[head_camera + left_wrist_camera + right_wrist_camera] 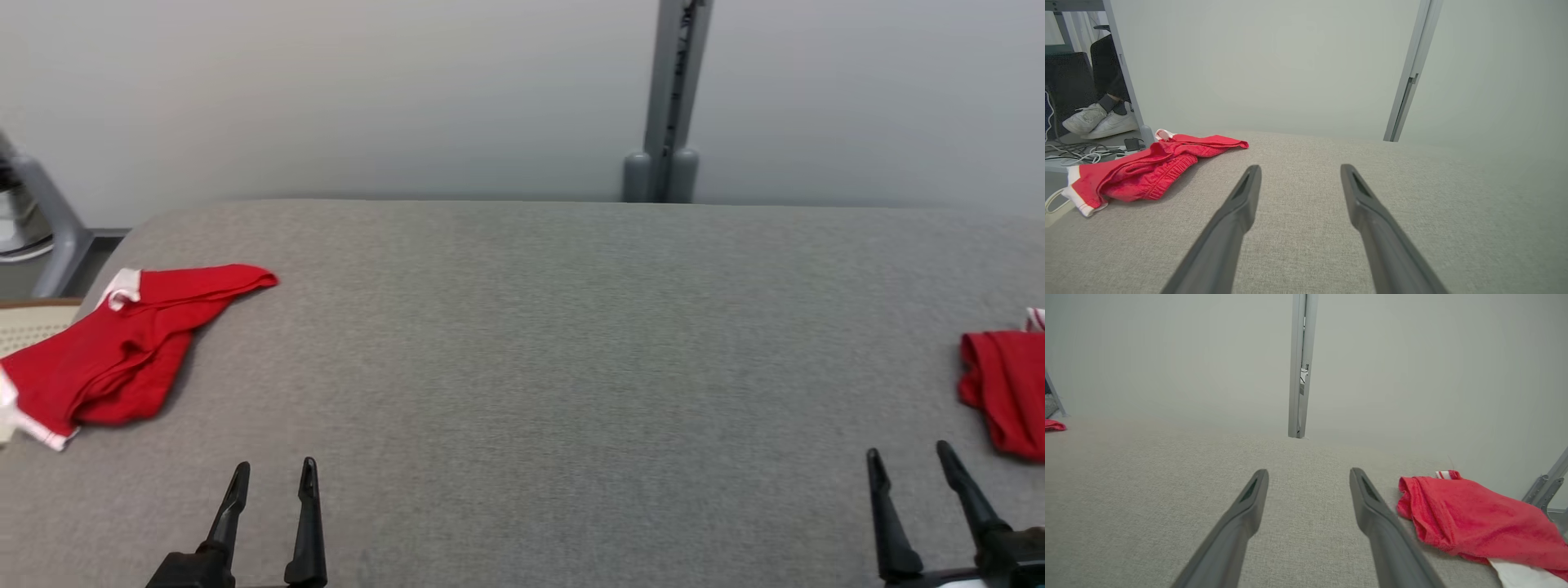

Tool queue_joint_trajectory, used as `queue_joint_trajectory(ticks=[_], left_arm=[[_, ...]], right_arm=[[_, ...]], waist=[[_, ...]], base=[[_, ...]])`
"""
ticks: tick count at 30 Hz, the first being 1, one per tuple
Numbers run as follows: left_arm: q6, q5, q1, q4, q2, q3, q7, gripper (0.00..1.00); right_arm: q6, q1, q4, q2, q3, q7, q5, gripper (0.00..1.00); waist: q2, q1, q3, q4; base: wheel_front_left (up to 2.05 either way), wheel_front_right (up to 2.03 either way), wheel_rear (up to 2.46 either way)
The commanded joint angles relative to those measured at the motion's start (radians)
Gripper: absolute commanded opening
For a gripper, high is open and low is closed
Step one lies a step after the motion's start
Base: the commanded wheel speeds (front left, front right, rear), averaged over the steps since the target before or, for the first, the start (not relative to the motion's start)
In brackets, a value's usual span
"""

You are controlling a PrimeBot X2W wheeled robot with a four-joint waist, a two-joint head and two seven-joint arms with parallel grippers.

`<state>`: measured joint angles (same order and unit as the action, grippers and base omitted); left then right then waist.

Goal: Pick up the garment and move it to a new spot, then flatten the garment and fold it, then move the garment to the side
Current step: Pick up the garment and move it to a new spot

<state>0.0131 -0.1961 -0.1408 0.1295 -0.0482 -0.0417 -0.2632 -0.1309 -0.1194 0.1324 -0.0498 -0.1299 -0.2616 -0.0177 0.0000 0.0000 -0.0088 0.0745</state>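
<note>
Hovering over the near edge of the table (pixel 531 367), both arms are moving. The left end effector (pixel 275 464) is standing fully spread and gripping nothing, and the right end effector (pixel 908 448) is doing the same.

A crumpled red garment (pixel 122 351) with white trim is lying bunched at the table's left edge, partly hanging over it and well apart from the left end effector. A second red garment (pixel 1008 384) is sitting at the table's right edge, near the right end effector; I cannot tell whether it is folded.

Judging from this, the crumpled one is awaiting every step: nothing is being lifted, flattened or folded yet, and the table's middle is lying bare for that work.

A pale woven thing (pixel 28 327) is showing just beyond the table's left edge. It may be a basket, and whatever it is holding is hidden.
</note>
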Motion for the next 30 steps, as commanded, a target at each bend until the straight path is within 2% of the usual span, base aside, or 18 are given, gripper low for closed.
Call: queue_joint_trajectory(ticks=[1,5,6,10,14,18,22,25,30], left_arm=[[0.006,-0.009,0.01,-0.004,-0.005,0.003,-0.002,1.0],[0.017,-0.023,-0.005,-0.005,-0.004,-0.007,-0.002,1.0],[0.017,-0.023,-0.005,-0.005,-0.004,-0.007,-0.002,1.0],[0.032,-0.038,-0.021,-0.017,-0.005,-0.005,-0.002,1.0],[0.042,-0.055,-0.034,-0.028,-0.004,0.01,-0.002,1.0],[0.044,-0.079,0.013,-0.029,-0.004,0.043,-0.002,1.0],[0.014,-0.08,0.11,0.035,-0.005,0.106,-0.002,1.0],[-0.015,-0.084,0.238,0.155,-0.044,0.134,0.0,1.0],[-0.04,-0.11,0.498,0.374,-0.128,0.152,0.085,1.0]], right_arm=[[0.0,-0.005,-0.015,-0.002,0.035,-0.005,0.019,1.0],[0.0,-0.014,-0.03,-0.004,0.1,-0.005,0.054,1.0],[0.0,-0.014,-0.03,-0.004,0.1,-0.005,0.054,1.0],[0.0,0.0,-0.039,-0.003,0.147,-0.004,0.071,1.0],[0.0,0.011,-0.037,-0.004,0.171,-0.005,0.067,1.0],[0.0,0.025,-0.034,-0.004,0.171,-0.005,0.052,1.0],[0.0,0.039,-0.027,-0.004,0.171,-0.005,0.036,1.0],[0.0,0.061,-0.022,-0.006,0.181,-0.005,0.025,1.0],[0.0,0.119,-0.028,-0.034,0.196,-0.005,0.023,1.0]], waist=[[0.0,0.0,0.001,0.067],[0.0,0.0,0.002,0.172],[0.0,0.0,0.002,0.172],[0.0,0.0,0.006,0.253],[0.0,0.0,0.012,0.284],[0.0,0.0,0.038,0.278],[0.0,0.0,0.084,0.242],[0.0,0.0,0.134,0.202],[0.0,0.0,0.257,0.13]], base=[[0.0,0.0,0.0],[0.0,0.0,0.0],[0.0,0.0,0.0],[0.0,0.0,0.0],[0.0,0.0,0.0],[0.0,0.0,0.0],[0.0,0.0,0.0],[0.0,0.0,0.0],[0.0,0.0,0.0]])
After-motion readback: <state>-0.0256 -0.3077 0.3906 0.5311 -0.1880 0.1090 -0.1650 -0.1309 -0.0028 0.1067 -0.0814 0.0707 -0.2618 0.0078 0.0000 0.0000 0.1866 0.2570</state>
